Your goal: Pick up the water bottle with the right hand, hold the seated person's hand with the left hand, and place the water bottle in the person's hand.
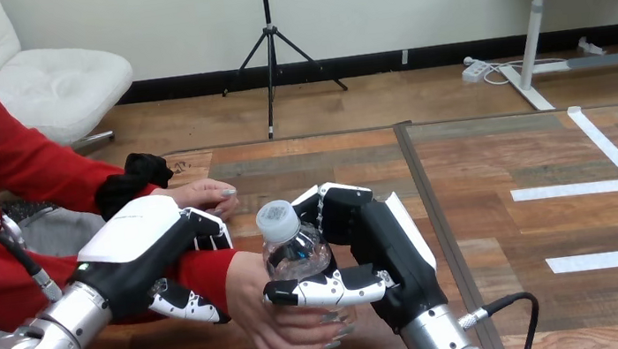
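While right hand (391,253) grips water bottle (292,246) at frame centre, left hand (141,244) curls round person's wrist (231,277); person's hand (275,325) cups the bottle from below.

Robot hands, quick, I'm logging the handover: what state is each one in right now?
Left hand: shut on the person's wrist.
Right hand: shut on the water bottle, with the person's hand beneath it.

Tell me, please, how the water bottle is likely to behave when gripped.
The water bottle seems thin clear plastic, so a firm squeeze would probably dent it. Its smooth round wall may slip, though the right robot hand curls round it and the person's hand sits beneath.
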Robot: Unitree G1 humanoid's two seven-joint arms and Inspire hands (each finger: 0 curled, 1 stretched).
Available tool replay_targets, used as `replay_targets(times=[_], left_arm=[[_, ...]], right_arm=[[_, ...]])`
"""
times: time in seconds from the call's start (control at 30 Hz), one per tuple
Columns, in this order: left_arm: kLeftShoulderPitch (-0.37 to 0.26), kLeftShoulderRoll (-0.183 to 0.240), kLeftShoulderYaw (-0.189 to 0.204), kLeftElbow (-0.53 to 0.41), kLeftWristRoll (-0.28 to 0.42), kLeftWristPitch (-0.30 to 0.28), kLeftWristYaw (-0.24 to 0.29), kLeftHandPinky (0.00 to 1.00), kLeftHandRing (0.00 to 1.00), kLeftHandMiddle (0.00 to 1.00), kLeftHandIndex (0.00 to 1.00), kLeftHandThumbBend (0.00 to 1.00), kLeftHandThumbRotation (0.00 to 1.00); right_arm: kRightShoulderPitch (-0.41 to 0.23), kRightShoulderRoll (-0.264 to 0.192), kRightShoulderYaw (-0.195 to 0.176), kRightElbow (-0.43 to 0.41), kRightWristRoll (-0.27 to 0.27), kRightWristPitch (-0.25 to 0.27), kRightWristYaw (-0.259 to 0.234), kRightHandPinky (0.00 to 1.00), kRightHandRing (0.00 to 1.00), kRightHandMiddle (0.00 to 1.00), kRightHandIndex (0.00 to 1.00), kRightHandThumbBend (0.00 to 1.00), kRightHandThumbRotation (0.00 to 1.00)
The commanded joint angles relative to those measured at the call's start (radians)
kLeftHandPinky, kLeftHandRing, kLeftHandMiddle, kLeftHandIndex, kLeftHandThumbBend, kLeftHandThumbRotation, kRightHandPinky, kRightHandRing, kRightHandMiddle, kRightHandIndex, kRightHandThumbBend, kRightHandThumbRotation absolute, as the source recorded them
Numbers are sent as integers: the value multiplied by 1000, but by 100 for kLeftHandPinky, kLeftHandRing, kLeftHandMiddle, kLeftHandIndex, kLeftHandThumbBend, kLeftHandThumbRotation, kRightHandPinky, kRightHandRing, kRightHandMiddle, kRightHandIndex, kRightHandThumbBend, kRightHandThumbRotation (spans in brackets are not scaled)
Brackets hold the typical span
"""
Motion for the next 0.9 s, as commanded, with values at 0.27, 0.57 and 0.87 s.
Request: replay_targets(times=[0.27,0.57,0.87], left_arm=[[-164,-91,51,-206,-92,-40,-5,29,34,41,43,75,0],[-162,-97,53,-208,-95,-35,-12,28,34,41,43,76,0],[-167,-102,51,-196,-96,-44,-15,28,34,41,43,77,0]], right_arm=[[-129,350,64,-58,21,-129,40,32,38,42,39,92,0],[-132,352,62,-57,22,-129,45,32,38,42,40,92,0],[-134,357,60,-53,34,-133,60,32,38,42,40,92,0]])
